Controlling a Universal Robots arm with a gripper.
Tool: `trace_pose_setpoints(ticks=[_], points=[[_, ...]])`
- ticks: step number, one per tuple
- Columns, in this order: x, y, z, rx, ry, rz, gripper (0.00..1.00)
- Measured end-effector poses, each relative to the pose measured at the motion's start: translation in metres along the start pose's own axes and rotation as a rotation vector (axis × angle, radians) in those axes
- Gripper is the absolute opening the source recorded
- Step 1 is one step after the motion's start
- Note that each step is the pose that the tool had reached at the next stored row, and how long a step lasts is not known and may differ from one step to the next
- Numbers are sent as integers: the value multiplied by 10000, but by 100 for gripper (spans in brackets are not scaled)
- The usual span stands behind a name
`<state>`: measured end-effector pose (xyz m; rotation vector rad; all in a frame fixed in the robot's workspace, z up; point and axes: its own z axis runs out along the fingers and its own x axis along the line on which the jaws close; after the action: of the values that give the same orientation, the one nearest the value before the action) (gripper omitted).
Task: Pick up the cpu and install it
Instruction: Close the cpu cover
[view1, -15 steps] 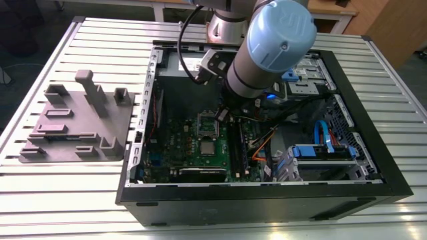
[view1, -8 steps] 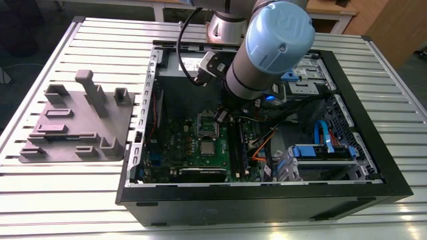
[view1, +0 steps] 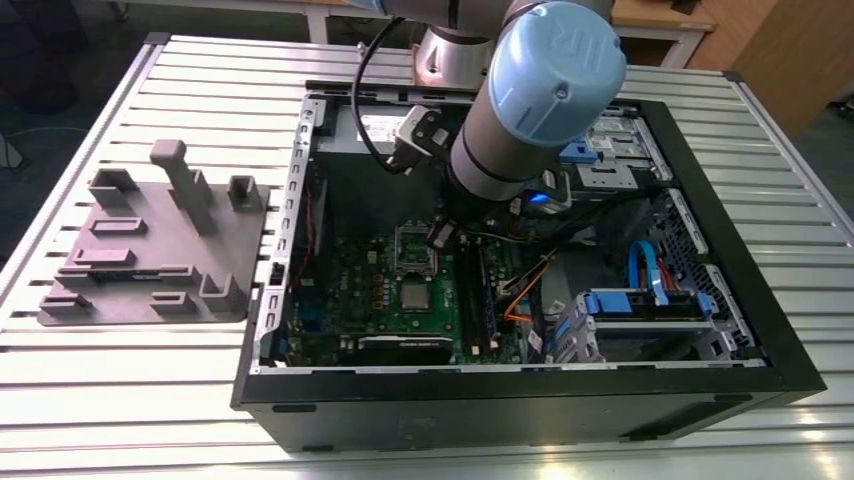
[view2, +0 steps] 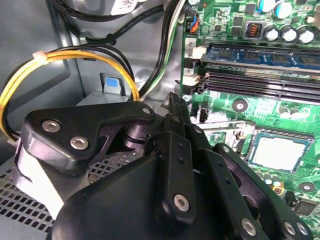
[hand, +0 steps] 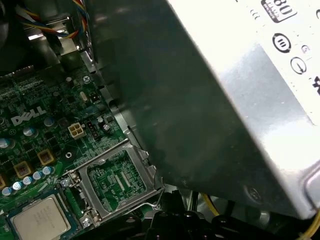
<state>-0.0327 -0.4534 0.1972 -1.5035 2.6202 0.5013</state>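
Inside the open computer case (view1: 747, 300), the gripper (view1: 441, 237) hangs low over the green motherboard (view1: 360, 290), just above the silver socket frame (view1: 416, 246). In the second wrist view its black fingers (view2: 176, 145) look pressed together at the tip with nothing between them.

The cpu (view1: 416, 295) lies flat on the motherboard at about 6 o'clock from the gripper in the exterior view, apart from it and not held. In the first wrist view the cpu (hand: 37, 220) sits square in its seat with its grey metal top facing up, and the socket frame (hand: 117, 180) stands swung open just beside it, showing the green board through its window. The second wrist view shows the cpu (view2: 277, 152) beyond the gripper (view2: 172, 100), near the long black memory slots (view2: 260, 82).

In the exterior view a memory stick (view1: 475, 290) runs along the board at 3 o'clock from the cpu. A grey fixture tray (view1: 147, 250) rests on the slatted table (view1: 134, 400) at 9 o'clock from the case. Yellow cables (view2: 65, 57) arc over the case wall behind the gripper in the second wrist view.
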Motion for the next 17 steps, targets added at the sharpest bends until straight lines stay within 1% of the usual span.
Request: trace_pose_setpoints(ticks=[6,12,16,17], points=[[7,16,-6,3,4,-1,11],[0,28,-44,33,55,6,11],[-8,36,-76,79,130,14,11],[-10,39,-86,105,171,19,11]])
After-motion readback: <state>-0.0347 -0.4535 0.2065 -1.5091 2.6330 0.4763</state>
